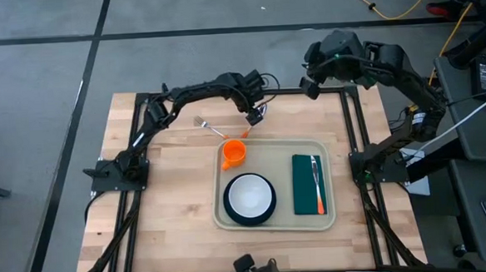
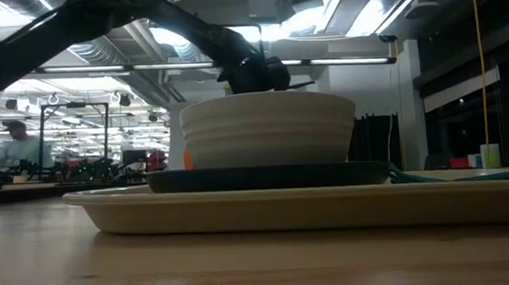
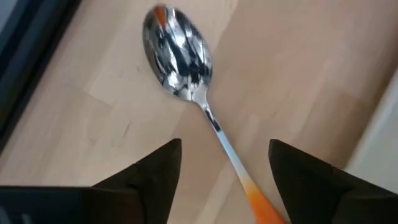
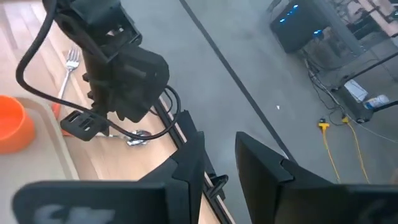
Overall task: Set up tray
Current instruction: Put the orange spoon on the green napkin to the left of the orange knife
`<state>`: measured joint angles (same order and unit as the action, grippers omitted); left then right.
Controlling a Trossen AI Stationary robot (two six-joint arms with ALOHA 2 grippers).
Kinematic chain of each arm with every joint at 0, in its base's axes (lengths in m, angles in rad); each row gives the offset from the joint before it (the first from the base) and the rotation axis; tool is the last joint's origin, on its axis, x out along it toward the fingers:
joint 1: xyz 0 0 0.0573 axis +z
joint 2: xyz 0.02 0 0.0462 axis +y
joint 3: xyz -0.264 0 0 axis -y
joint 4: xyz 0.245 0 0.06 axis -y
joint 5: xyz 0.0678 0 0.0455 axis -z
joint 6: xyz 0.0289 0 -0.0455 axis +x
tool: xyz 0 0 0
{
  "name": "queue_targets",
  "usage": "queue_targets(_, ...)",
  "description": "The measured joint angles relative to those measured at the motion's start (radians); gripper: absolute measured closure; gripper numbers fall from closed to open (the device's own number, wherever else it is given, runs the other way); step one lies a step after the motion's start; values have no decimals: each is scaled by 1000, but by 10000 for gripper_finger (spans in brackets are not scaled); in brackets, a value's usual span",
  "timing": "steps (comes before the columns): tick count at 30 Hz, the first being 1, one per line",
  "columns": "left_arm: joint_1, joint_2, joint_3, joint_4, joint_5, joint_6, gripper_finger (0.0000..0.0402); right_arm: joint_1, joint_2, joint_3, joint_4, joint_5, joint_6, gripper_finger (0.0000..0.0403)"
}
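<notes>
Left hand [image 3: 221, 165] gapes above an unmarked spoon [image 3: 180, 59] beside tray [image 1: 325, 182].

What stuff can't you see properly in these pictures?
- Spoon: in the left wrist view the picture's bottom edge cuts off its orange handle end.
- Orange cup: in the low view the white bowl hides nearly all of it.
- Green napkin: in the low view only a thin edge shows above the tray rim.
- Person: low view, far off and blurred.

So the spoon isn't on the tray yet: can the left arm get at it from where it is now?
Probably yes. The left gripper hangs right over the spoon with its jaws open astride the handle, on bare table beside the tray, with nothing between them.
</notes>
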<state>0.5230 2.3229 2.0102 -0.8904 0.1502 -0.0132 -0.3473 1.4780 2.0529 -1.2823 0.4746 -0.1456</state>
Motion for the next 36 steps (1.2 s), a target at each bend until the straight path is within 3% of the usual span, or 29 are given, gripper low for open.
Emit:
queue_targets(16, -66, 53, 3, -35, 42, -104, 187, -105, -2, 0, -27, -183, -100, 308)
queue_targets(24, -48, 56, 42, -34, 42, -141, 213, -111, -14, 0, -31, -279, -114, 308)
queue_targets(32, -41, 54, 55, -49, 85, -157, 223, -111, -26, 0, -41, -294, -123, 308)
queue_targets(36, -56, 53, 155, -82, 85, -144, 231, -112, -29, -7, -59, -295, -111, 308)
